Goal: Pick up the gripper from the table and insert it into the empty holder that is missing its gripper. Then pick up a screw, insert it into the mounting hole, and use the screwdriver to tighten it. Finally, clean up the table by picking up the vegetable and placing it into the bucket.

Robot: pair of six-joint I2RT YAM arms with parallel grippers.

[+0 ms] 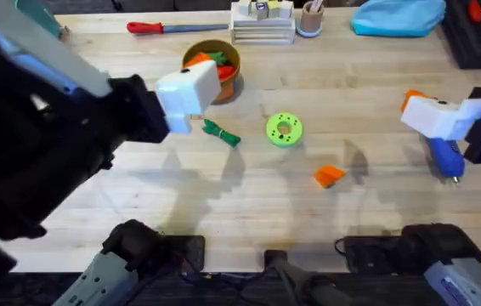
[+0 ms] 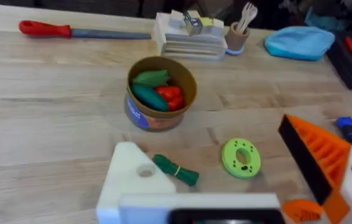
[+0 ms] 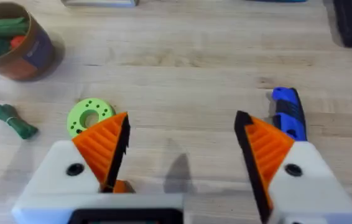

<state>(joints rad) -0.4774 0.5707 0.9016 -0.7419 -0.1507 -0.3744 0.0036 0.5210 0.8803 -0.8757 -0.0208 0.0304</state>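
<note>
matt wood table [image 1: 376,102], ribbed orange plastic gripper [image 1: 329,175], glossy blue screwdriver [image 3: 289,112]

Right gripper [image 3: 179,155], white fingers with orange ribbed pads [image 3: 104,146], is hanging spread wide over the wooden table [image 3: 182,74]. Fat blue cylindrical screwdriver [image 3: 288,112] is lying just behind one pad. Flat lime-green disc [image 3: 89,116] is sitting behind the other. Small dark green toy vegetable [image 3: 13,120] is lying near the terracotta-orange bucket [image 3: 14,43], apart from it.

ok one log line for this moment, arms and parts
left gripper: open, one pad missing | right gripper: open, empty | orange pad: on table | vegetable: on table by bucket | screwdriver: on table
</note>
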